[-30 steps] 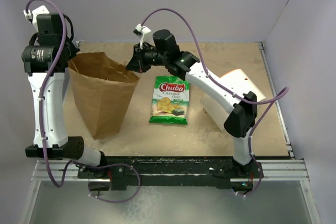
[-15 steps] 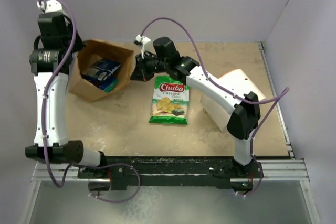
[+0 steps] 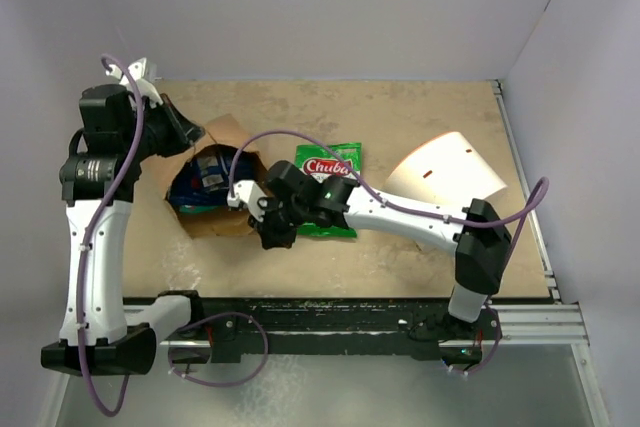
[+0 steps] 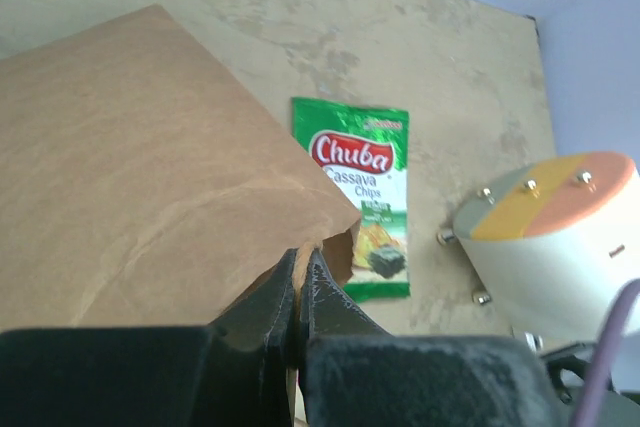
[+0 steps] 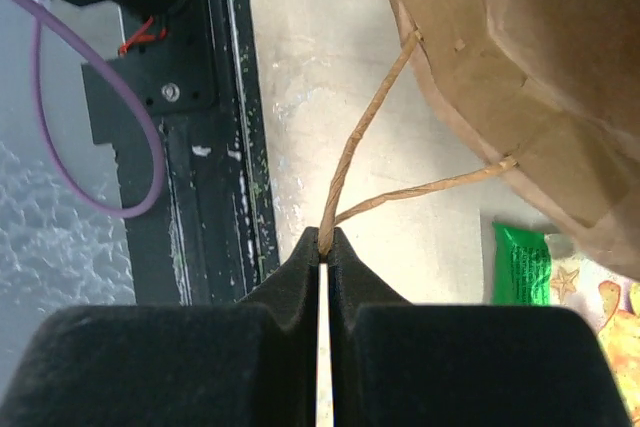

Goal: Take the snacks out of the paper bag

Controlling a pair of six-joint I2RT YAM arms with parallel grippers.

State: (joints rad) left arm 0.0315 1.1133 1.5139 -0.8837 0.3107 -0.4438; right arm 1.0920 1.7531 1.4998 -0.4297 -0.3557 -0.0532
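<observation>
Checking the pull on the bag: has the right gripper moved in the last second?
Yes. The right gripper, shut on the paper bag's handle, has come toward the black rail at the table's near edge.

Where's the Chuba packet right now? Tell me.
Top view: the Chuba packet lies centre, just right of the paper bag, its middle under the right arm.

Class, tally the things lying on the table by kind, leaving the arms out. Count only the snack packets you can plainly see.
Paper bag: 1
Snack packets: 2, the green Chuba packet outside and the dark blue packet in the bag; more may be hidden
White cylindrical container: 1
Total: 4
</observation>
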